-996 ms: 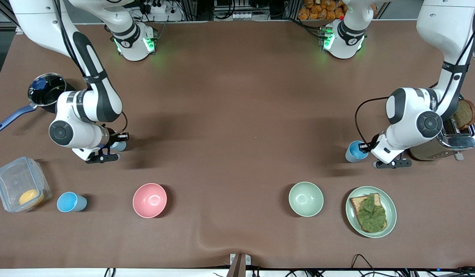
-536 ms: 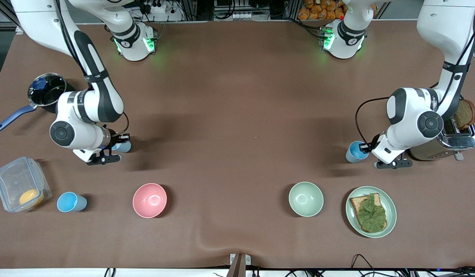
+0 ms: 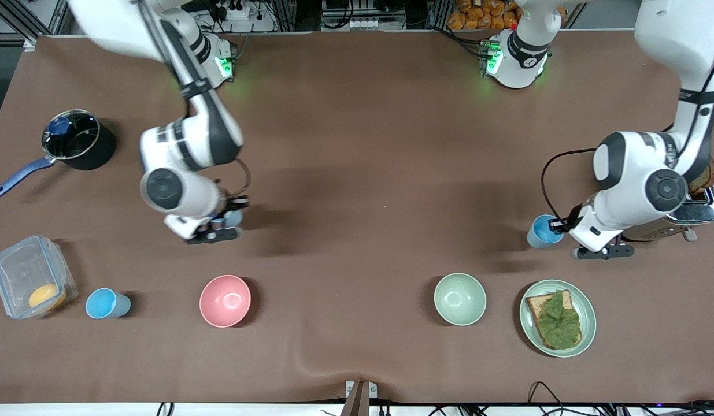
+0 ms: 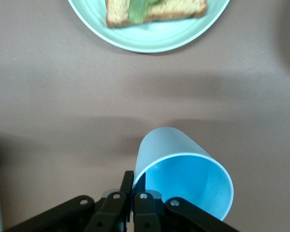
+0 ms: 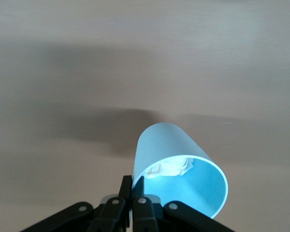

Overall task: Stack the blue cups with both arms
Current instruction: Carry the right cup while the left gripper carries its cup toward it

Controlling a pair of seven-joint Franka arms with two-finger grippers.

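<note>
Brown counter point(image 3: 357, 144). Left claw point(image 4: 132, 193): clamped on cup rim point(image 4: 183, 181), raised beside toaster point(image 3: 674, 222). Right claw point(image 5: 131, 191): clamped on second cup point(image 5: 179, 176), raised above pink bowl point(image 3: 225, 300). Third cup point(image 3: 106, 304): standing near box point(image 3: 30, 277). Step: carrying. Next: align cups mid-counter, nest.

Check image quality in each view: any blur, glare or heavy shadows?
Front view: evenly lit, soft arm shadows on the table, green glow at both bases. Left wrist view: sharp cup, slightly soft plate. Right wrist view: cup crisp, broad diffuse shadows, no glare.
</note>
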